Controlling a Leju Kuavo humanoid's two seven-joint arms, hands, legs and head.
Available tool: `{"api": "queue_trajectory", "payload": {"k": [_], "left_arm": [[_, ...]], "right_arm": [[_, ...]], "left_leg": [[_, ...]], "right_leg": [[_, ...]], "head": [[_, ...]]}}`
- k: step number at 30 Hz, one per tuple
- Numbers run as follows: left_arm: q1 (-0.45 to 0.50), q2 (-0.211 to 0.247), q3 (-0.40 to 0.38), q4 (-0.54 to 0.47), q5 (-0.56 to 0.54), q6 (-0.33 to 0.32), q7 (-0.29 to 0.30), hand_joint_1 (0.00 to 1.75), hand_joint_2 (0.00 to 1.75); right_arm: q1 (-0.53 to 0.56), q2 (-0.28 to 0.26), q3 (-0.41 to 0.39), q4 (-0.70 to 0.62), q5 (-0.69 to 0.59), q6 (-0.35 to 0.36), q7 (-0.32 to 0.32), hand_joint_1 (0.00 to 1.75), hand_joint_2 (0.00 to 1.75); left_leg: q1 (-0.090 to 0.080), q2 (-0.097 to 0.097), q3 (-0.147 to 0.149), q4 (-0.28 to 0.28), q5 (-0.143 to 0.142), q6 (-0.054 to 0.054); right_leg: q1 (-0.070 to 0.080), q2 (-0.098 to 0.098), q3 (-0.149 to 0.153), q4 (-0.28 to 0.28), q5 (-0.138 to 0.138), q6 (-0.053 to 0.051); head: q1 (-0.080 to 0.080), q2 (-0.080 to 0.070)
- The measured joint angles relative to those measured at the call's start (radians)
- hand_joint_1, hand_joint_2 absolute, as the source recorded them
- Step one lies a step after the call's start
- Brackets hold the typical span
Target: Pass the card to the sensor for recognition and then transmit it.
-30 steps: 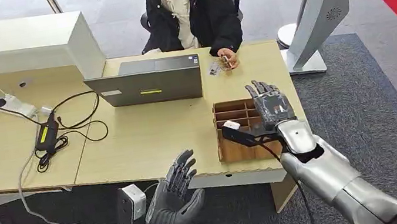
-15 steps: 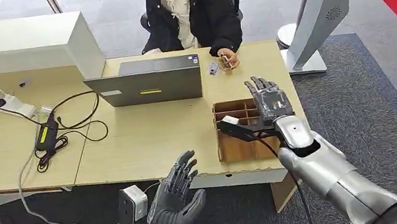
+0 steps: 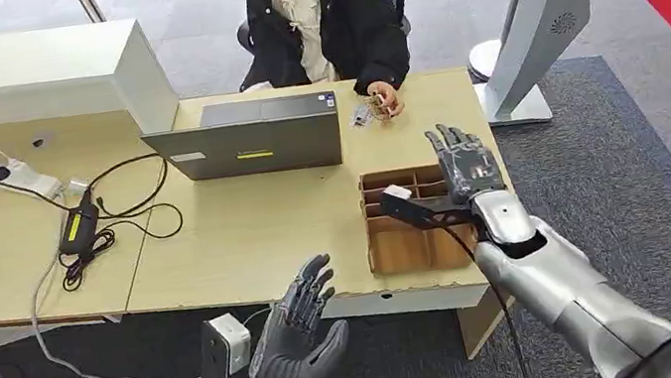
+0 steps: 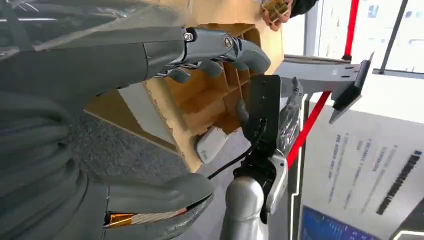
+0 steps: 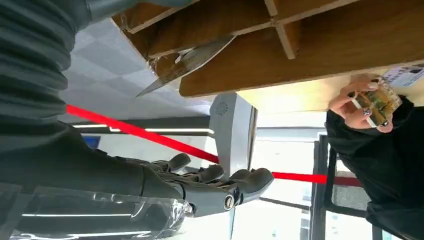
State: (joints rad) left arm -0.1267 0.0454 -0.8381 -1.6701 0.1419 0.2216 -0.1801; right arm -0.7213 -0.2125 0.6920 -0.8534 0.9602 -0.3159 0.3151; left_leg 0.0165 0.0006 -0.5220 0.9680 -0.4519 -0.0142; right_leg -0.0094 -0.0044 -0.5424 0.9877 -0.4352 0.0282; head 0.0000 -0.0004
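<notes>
Across the desk, a person's hand (image 3: 386,99) holds a small yellowish card (image 5: 376,101). A pale card (image 3: 362,117) lies on the desk beside that hand. My right hand (image 3: 464,163) hovers open, fingers spread and pointing toward the person, over the right side of a wooden divided box (image 3: 401,239). It holds nothing, and in the right wrist view my right hand (image 5: 200,187) has its fingers stretched out past the box (image 5: 320,45). My left hand (image 3: 295,333) is open, fingers pointing forward, above desk height at the desk's front edge, and the left hand (image 4: 150,55) holds nothing.
A grey laptop (image 3: 249,142) stands open at the desk's middle. A power strip (image 3: 19,176) and a tangle of cables (image 3: 91,225) lie at the left. A white kiosk stand (image 3: 536,13) rises on the carpet at the right. A white cabinet (image 3: 23,75) sits at the back left.
My right hand has moved forward and slightly right over the box, toward the person's hand. My left hand has barely shifted.
</notes>
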Motion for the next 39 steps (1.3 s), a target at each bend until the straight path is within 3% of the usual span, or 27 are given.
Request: {"api": "queue_trajectory", "payload": {"k": [5,6,17,39], "left_arm": [[0.001,0.000,0.000,0.000,-0.005,-0.010,-0.001,0.00,1.75],[0.001,0.000,0.000,0.000,-0.006,-0.010,-0.002,0.00,1.75],[0.005,0.000,0.001,0.000,-0.015,-0.012,-0.002,0.00,1.75],[0.007,0.000,0.001,-0.001,0.000,-0.012,0.016,0.00,1.75]], "right_arm": [[0.000,-0.010,-0.003,0.000,-0.003,0.000,0.008,0.00,1.75],[0.000,-0.010,-0.003,0.000,-0.003,0.001,0.009,1.73,1.75],[0.000,-0.008,-0.005,0.000,-0.018,0.046,-0.002,1.75,1.75],[0.001,-0.004,-0.005,-0.006,-0.013,0.066,0.000,1.75,1.75]], "left_leg": [[0.000,0.000,0.000,0.000,0.000,0.000],[0.000,0.000,0.000,0.000,0.000,0.000],[0.000,0.000,0.000,0.000,0.000,0.000],[0.000,0.000,0.000,0.000,0.000,0.000]], "right_leg": [[0.000,0.000,0.000,0.000,0.000,0.000],[0.000,0.000,0.000,0.000,0.000,0.000],[0.000,0.000,0.000,0.000,0.000,0.000],[0.000,0.000,0.000,0.000,0.000,0.000]], "head": [[0.000,0.000],[0.000,0.000],[0.000,0.000],[0.000,0.000]]}}
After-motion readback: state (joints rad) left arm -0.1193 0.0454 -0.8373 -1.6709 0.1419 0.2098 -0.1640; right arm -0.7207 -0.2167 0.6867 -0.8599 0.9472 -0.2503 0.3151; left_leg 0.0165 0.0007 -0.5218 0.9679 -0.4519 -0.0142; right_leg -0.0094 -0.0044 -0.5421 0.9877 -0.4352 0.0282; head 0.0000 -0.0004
